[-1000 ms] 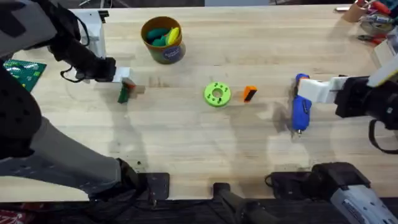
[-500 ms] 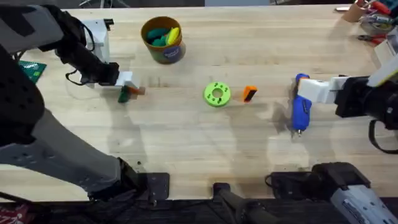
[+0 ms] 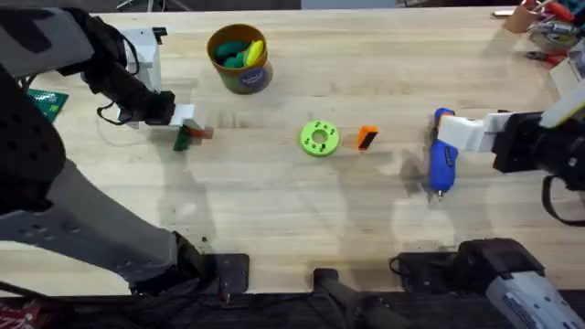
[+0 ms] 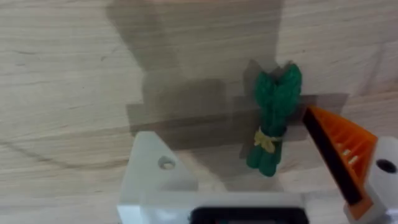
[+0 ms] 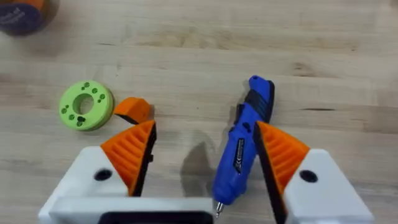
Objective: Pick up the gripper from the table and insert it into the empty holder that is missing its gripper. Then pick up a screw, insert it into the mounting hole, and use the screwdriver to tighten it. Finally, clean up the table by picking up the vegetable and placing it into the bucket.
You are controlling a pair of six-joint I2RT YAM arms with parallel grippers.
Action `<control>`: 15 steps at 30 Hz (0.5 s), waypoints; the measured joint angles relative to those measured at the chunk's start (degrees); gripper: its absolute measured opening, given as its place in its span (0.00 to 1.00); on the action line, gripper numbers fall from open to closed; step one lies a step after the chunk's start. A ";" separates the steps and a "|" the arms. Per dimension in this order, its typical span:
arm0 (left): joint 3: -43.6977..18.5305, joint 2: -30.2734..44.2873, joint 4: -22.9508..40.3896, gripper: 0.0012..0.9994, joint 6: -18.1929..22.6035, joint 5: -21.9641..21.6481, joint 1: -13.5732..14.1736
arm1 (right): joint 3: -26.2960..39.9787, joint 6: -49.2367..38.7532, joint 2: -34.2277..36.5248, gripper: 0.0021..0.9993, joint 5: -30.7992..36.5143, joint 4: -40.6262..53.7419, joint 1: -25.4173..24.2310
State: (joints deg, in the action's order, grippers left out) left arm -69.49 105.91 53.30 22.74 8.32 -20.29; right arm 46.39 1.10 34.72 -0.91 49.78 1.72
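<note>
We see the vegetable (image 4: 272, 120) lying on the counter (image 3: 274, 210), down-left of the bucket (image 3: 239, 58). Our left tool (image 4: 261, 186) hangs released around it. It looks light, stiff and slim; we judge its banded middle the best hold. Our right tool (image 5: 205, 155) straddles the screwdriver (image 5: 244, 146), released.

Robotics workshop or laboratory bench. A large light wooden plank tabletop (image 3: 274, 210) was recorded, with a green printed circuit board (image 3: 41, 102) at the left edge, assorted hand tools (image 3: 546, 27) in the far right corner, and black arm bases (image 3: 329, 279) mounted along the near edge.
</note>
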 joint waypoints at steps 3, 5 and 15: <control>0.00 0.00 0.00 0.99 0.00 0.00 0.00 | 0.00 0.00 0.00 0.91 0.00 0.02 0.00; 0.00 0.01 0.00 0.99 0.00 0.00 0.00 | 0.00 -0.02 -0.01 0.91 0.00 0.02 0.00; 0.00 0.02 -0.20 0.96 0.02 0.00 0.00 | 0.00 0.00 0.00 0.91 0.00 0.02 0.00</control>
